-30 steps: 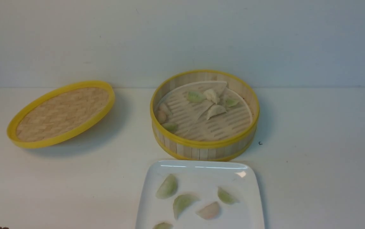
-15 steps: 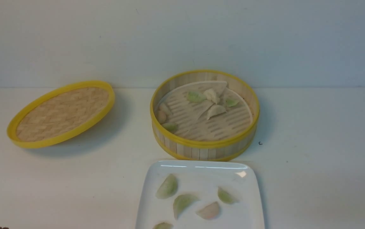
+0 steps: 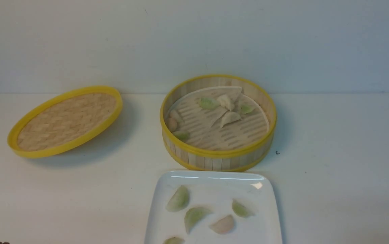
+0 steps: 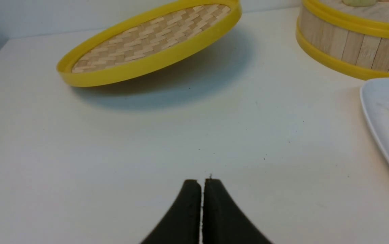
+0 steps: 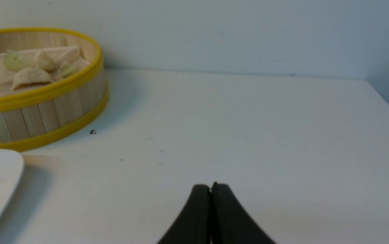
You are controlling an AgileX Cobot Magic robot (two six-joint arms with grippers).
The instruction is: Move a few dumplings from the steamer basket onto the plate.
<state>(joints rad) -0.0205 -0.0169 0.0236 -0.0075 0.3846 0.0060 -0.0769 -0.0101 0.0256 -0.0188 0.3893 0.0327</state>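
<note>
The steamer basket (image 3: 218,157) stands at the table's middle back with several dumplings (image 3: 230,117) on its slotted floor. In front of it the white plate (image 3: 214,179) carries several dumplings (image 3: 194,217), green ones and a pinkish one. Neither arm shows in the front view. In the left wrist view my left gripper (image 4: 201,181) is shut and empty over bare table, left of the plate (image 4: 380,112). In the right wrist view my right gripper (image 5: 210,185) is shut and empty, over the table right of the basket (image 5: 45,115).
The woven bamboo lid (image 3: 65,120) with a yellow rim rests tilted at the back left. A small dark speck (image 3: 277,153) lies right of the basket. A pale wall closes off the table's far edge.
</note>
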